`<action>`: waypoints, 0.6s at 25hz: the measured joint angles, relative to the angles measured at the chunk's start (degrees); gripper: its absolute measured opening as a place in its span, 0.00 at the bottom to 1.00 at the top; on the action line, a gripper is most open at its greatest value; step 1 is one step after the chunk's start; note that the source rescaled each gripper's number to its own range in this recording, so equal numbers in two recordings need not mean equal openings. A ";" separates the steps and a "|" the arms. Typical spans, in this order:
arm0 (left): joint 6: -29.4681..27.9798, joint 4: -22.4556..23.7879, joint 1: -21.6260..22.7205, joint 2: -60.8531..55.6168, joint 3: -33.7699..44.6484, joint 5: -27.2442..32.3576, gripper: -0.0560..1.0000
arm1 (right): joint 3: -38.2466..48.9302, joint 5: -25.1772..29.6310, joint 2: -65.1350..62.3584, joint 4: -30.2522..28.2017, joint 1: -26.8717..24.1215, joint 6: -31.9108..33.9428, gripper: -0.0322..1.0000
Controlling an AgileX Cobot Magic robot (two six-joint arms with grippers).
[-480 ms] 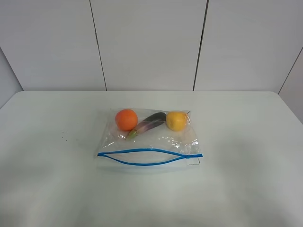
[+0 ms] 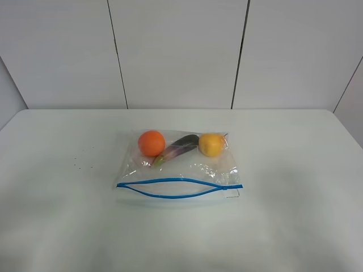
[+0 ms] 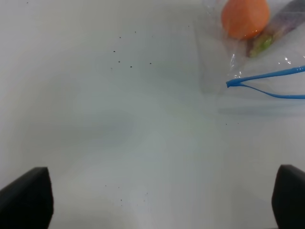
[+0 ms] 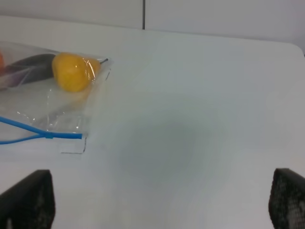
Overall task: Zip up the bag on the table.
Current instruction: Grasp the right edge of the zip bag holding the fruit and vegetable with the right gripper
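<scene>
Room lies free on every side of the clear plastic zip bag (image 2: 179, 170), flat at the middle of the large white matte table (image 2: 295, 226), well off its edges. The bag's blue zipper strip (image 2: 178, 188) gapes toward the near edge. Inside lie a round orange (image 2: 151, 143), a purple eggplant (image 2: 180, 145) and a yellow fruit (image 2: 210, 144). The left gripper (image 3: 157, 200) and right gripper (image 4: 157, 200) are both spread wide, holding nothing.

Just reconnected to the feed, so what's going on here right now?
Nothing holds the clear plastic zip bag yet. It lies on the white table with an orange, a purple eggplant and a yellow fruit inside, its blue zipper strip gaping open. The left gripper and right gripper hover clear of it, one off each end of the strip, jaws wide open.
</scene>
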 joint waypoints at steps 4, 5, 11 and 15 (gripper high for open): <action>0.00 0.00 0.00 0.00 0.00 0.00 1.00 | 0.00 0.00 0.00 1.35 0.00 0.00 1.00; 0.00 0.00 0.00 0.00 0.00 0.00 1.00 | 0.00 0.00 0.00 1.48 0.00 0.00 1.00; 0.00 0.00 0.00 0.00 0.00 0.00 1.00 | -0.82 -3.13 2.07 0.53 0.00 1.45 1.00; 0.00 0.00 0.00 0.00 0.00 0.00 1.00 | -1.37 -10.35 15.93 -0.29 0.00 2.06 1.00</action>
